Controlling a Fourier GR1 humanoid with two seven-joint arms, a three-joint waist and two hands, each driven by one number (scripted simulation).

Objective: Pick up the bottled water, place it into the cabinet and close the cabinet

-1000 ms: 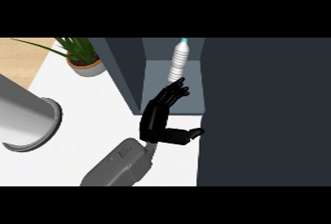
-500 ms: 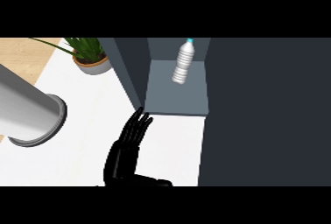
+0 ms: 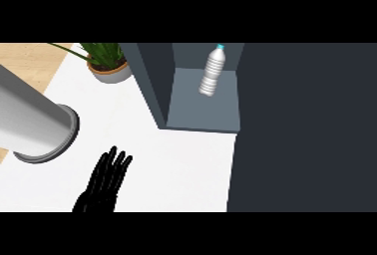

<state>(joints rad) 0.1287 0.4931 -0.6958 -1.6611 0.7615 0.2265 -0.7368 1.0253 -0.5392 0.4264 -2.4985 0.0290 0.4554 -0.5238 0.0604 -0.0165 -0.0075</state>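
Bottled water (image 3: 211, 70): upright inside open cabinet (image 3: 204, 119). Left hand (image 3: 104, 182): fingers straight, empty, over white table (image 3: 184, 164). Right hand: unseen. Risk: careless door swing toppling bottle; door left unclosed.

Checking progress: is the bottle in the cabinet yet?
Yes. The bottle stands on the shelf inside the open cabinet, with no hand on it.
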